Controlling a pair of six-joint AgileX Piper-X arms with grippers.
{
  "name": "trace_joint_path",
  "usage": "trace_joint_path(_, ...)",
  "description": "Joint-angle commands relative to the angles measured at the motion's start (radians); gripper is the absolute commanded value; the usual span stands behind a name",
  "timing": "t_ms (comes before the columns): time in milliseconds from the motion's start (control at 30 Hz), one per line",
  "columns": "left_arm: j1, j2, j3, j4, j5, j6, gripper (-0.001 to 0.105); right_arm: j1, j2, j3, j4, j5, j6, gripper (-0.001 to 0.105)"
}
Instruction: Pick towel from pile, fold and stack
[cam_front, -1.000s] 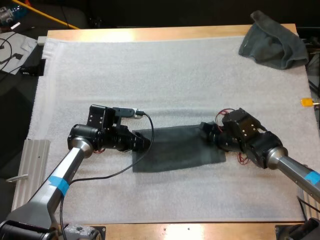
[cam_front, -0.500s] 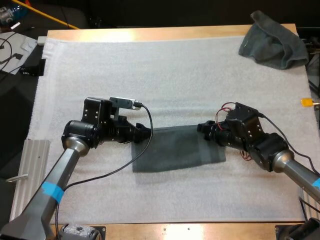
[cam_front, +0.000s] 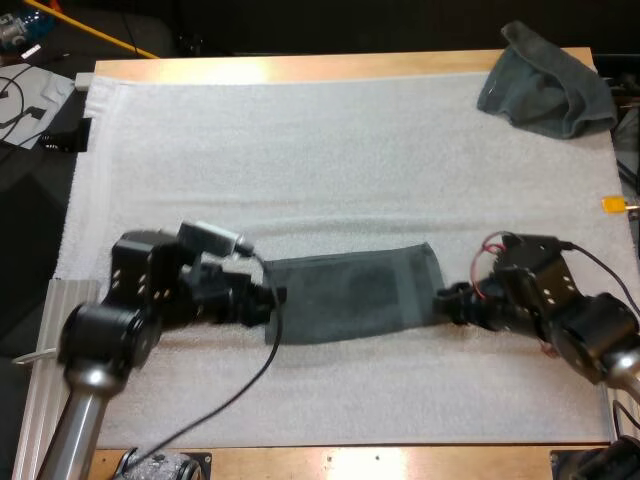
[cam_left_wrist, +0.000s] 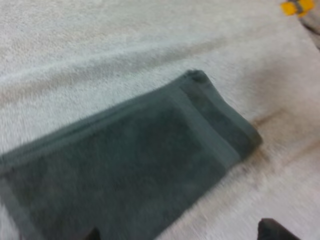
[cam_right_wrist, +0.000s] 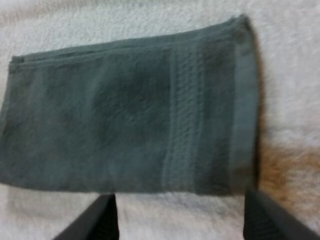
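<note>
In the high view, the folded towel (cam_front: 350, 295) lies flat at the middle of the white mat (cam_front: 300, 150). The left gripper (cam_front: 270, 298) is at its left end and the right gripper (cam_front: 447, 303) is just off its right end. A crumpled towel (cam_front: 545, 85) sits at the far right corner.

In the left wrist view, the left gripper's fingers (cam_left_wrist: 274, 231) stand wide apart at the folded towel's edge, holding nothing.

In the right wrist view, the right gripper's fingers (cam_right_wrist: 97, 220) are spread wide, just clear of the folded towel.

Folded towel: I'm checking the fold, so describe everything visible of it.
The towel is dark grey-green terry with a woven band near one short end. It lies flat on the mat, folded into a rectangle, layered edges showing along its far side. The left end effector and right end effector are open at its short ends, not gripping it.
</note>
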Motion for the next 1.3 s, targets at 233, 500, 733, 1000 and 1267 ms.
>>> trace_joint_path(233, 0.001, -0.245, -0.005, 0.183, 0.003, -0.027, 0.061, -0.004, -0.133, -0.005, 0.197, 0.007, -0.047, 0.053)
trace_joint_path(500, 0.002, -0.357, -0.005, 0.239, 0.004, -0.056, 0.061, -0.006, -0.198, -0.005, 0.23, 0.117, -0.072, 0.053)
trace_joint_path(733, 0.002, -0.379, -0.009, 0.237, 0.012, -0.07, 0.061, -0.039, -0.156, -0.003, 0.19, 0.169, -0.127, 0.053)
trace_joint_path(1000, 0.003, -0.379, -0.011, 0.23, 0.054, -0.083, 0.061, -0.262, -0.022, -0.002, 0.113, 0.007, -0.2, 0.053)
trace_joint_path(1267, 0.0, -0.372, -0.006, 0.24, 0.025, -0.095, 0.062, -0.407, 0.235, -0.006, -0.004, -0.292, -0.258, 0.052)
